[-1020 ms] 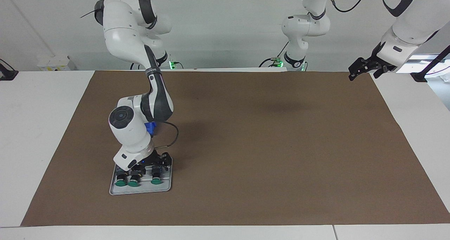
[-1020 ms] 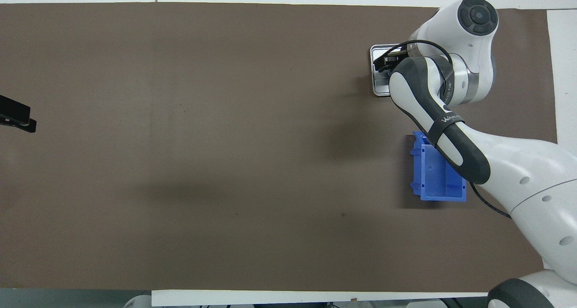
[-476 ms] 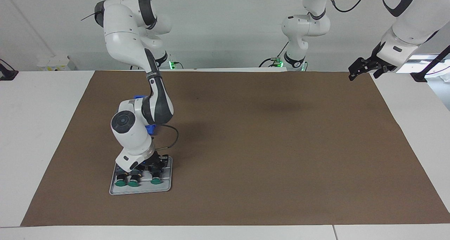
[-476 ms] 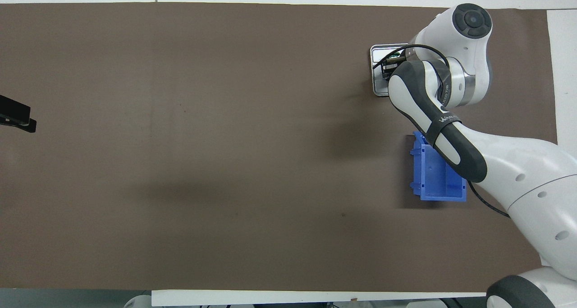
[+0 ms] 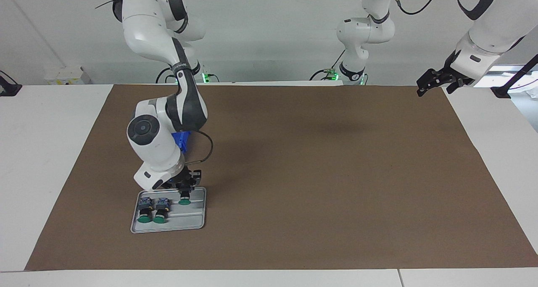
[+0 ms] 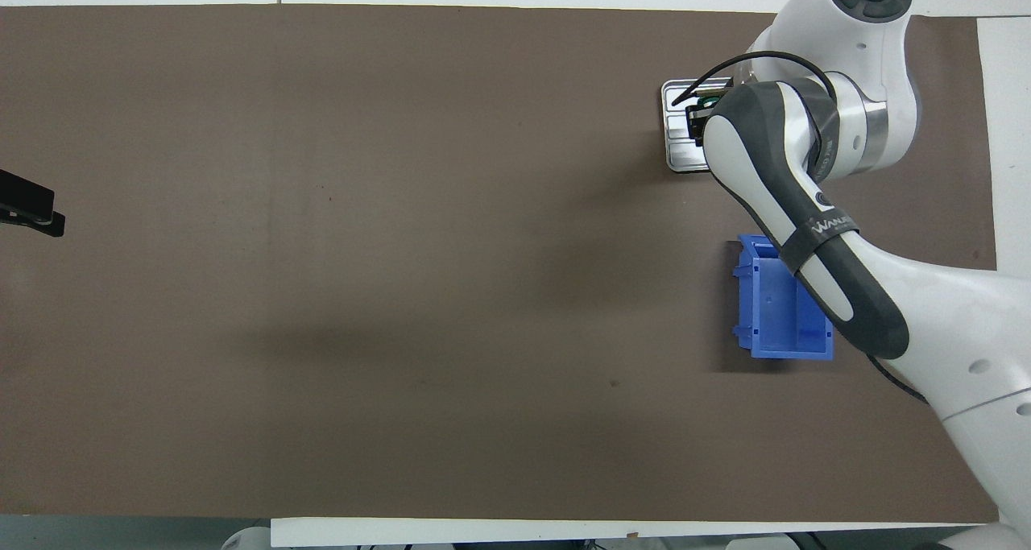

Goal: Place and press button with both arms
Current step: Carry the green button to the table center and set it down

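My right gripper [image 5: 185,189] is shut on a green-capped button [image 5: 183,201] and holds it just above the grey metal tray [image 5: 187,223], over the part of the tray nearer the robots. Two more green-capped buttons [image 5: 151,218] lie side by side in the tray. In the overhead view the right arm covers most of the tray [image 6: 675,154]; only the right gripper [image 6: 697,118] and a bit of the held button's green cap [image 6: 710,99] peek out. The left gripper [image 5: 435,82] hangs open over the mat's corner at the left arm's end, and it waits there.
A blue plastic bin [image 6: 780,312] sits on the brown mat nearer to the robots than the tray; in the facing view the bin [image 5: 182,140] is mostly hidden by the right arm. The brown mat [image 5: 319,173] covers the white table.
The right gripper closed on one button in the tray and has lifted it slightly, the arm rising with it. The left arm has not moved.
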Available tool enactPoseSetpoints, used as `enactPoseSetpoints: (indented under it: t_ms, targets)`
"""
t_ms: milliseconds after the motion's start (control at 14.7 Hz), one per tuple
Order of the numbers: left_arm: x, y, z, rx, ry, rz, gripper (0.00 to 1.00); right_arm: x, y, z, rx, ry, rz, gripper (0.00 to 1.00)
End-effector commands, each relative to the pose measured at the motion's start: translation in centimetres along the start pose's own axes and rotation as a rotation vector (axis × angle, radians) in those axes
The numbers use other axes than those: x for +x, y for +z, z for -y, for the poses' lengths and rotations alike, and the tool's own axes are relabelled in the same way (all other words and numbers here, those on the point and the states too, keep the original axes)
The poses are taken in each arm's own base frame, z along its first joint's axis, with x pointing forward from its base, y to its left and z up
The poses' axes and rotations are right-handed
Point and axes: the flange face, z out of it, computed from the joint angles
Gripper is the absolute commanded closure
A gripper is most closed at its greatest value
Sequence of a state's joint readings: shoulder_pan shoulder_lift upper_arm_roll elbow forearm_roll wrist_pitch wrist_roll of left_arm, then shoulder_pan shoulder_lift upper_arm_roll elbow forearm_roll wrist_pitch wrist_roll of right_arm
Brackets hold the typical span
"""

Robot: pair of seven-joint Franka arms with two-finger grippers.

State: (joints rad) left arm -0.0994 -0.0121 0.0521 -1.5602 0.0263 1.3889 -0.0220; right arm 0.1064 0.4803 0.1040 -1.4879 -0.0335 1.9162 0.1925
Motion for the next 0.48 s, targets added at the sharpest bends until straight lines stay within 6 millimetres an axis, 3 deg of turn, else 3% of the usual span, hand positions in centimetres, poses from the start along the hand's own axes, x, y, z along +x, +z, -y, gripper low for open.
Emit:
enactPoseSetpoints:
  t_ms: [0,272,408]
  targets:
    - [-0.6,0.0,0.2,0.001,-0.007,-0.007,0.00,-2.7,-2.2,5.6,-0.017,0.124,0.024,1.00]
    - [-0.6,0.1,0.2,0.001,-0.005,-0.006,0.00,-6.6,-2.4,15.6,0.000,0.387,0.051,1.00]
    - [-0.6,0.0,0.2,0.001,-0.007,-0.007,0.00,-8.6,-2.2,19.6,-0.003,0.524,0.048,1.00]
